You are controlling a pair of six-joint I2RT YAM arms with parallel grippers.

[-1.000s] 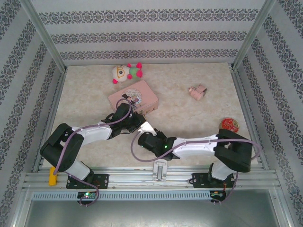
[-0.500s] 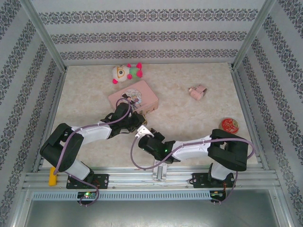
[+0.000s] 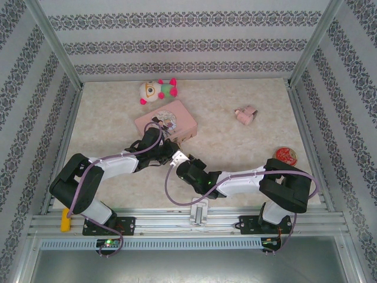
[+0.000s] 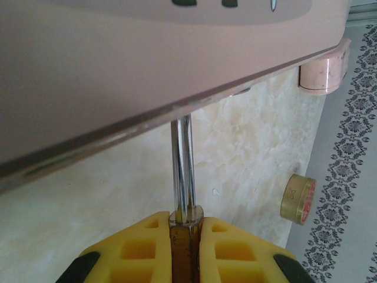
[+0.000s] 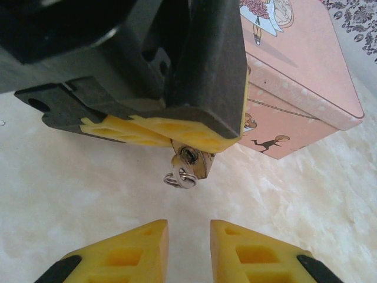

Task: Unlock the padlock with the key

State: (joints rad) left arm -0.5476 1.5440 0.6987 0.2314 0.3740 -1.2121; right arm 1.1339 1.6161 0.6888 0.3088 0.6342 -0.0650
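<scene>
My left gripper [image 4: 186, 221] is shut on the small brass padlock [image 4: 186, 250]. Its thin silver shackle [image 4: 181, 165] rises to the edge of the pink tin box [image 4: 118, 71]. In the right wrist view the padlock [image 5: 199, 162] pokes out under the left gripper's yellow fingers [image 5: 147, 131]. The key [image 5: 184, 174] sits in its keyhole, with a small ring hanging from it. My right gripper [image 5: 188, 227] is open just short of the key, with nothing between its fingers. From above, both grippers [image 3: 167, 151] [image 3: 178, 160] meet at the near corner of the box [image 3: 165, 121].
A plush toy [image 3: 158, 90] lies behind the box. A small pink object [image 3: 245, 114] sits at the back right. A round red-topped tin [image 3: 285, 155] rests by the right wall. Metal frame rails edge the table.
The right arm has shifted, bringing its wrist in closer to the left gripper and the padlock. The left arm has stayed put, still gripping the padlock.
</scene>
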